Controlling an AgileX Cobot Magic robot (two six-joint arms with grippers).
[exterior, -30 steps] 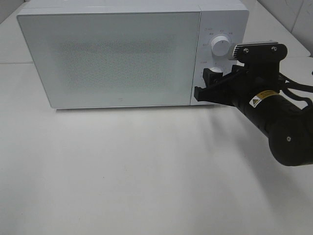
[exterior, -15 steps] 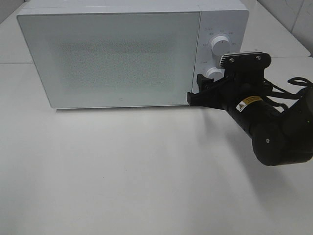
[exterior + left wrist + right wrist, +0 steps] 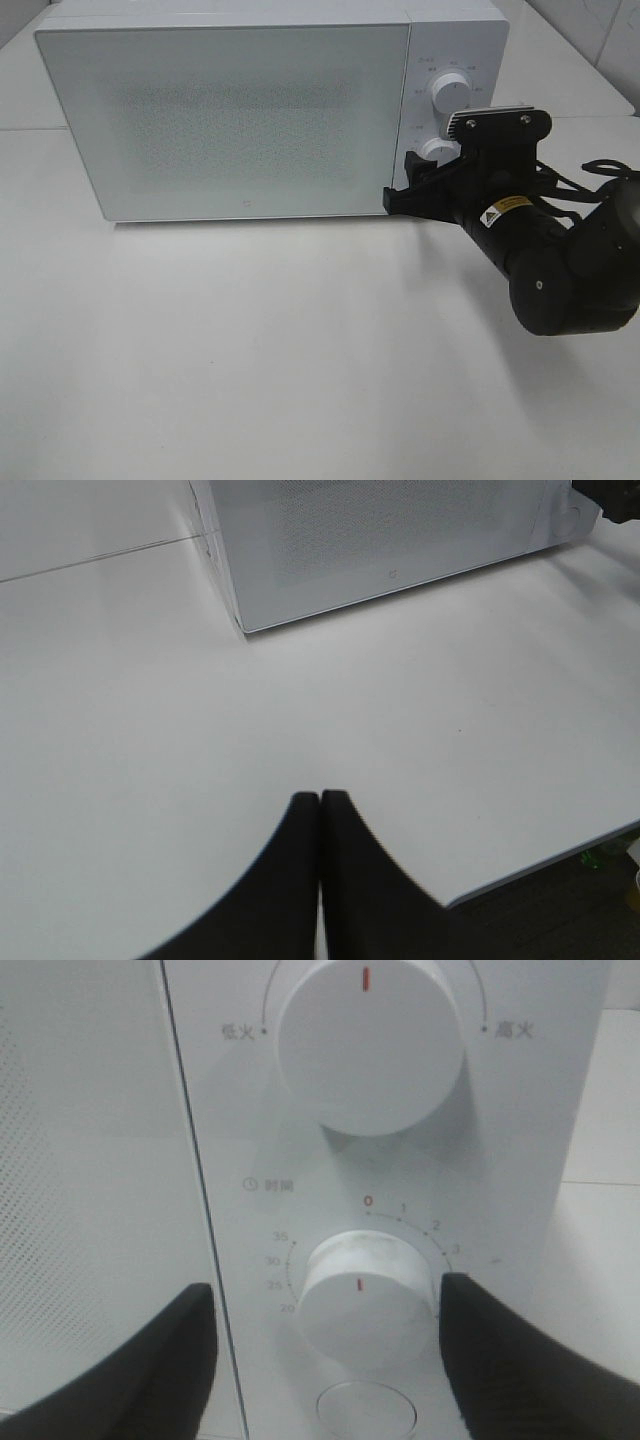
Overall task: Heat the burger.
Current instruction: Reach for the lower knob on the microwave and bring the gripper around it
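White microwave [image 3: 230, 110] sits on white counter [image 3: 300, 340], door [image 3: 220, 115] shut. Door is frosted, nothing readable through it. Burger: not visible in any view, can't tell where it is.

Control panel is the strip of the microwave beside the door's far edge, with two white dials. Upper dial [image 3: 372, 1045] has its red mark pointing straight up. Lower dial [image 3: 365, 1295] is the timer, with numbers printed around it and its red mark pointing straight up, and a round button [image 3: 365, 1410] just below.

Right tool [image 3: 330, 1330] is at the microwave's control panel, spread wide and straddling the lower dial. One finger [image 3: 150, 1360] sits in front of the door/panel seam with a clear gap to the dial. The other finger [image 3: 500, 1350] is just beside the dial's outer edge; can't tell if it touches. Nothing pinched. In the high view the right tool [image 3: 405, 180] comes in low against the microwave front at the panel, with the black arm [image 3: 560, 270] trailing away from the microwave over the counter.

Left tool [image 3: 320, 802] has its fingers pressed together and holds nothing. It hangs above bare counter, well apart from the microwave, facing the door-side front corner.
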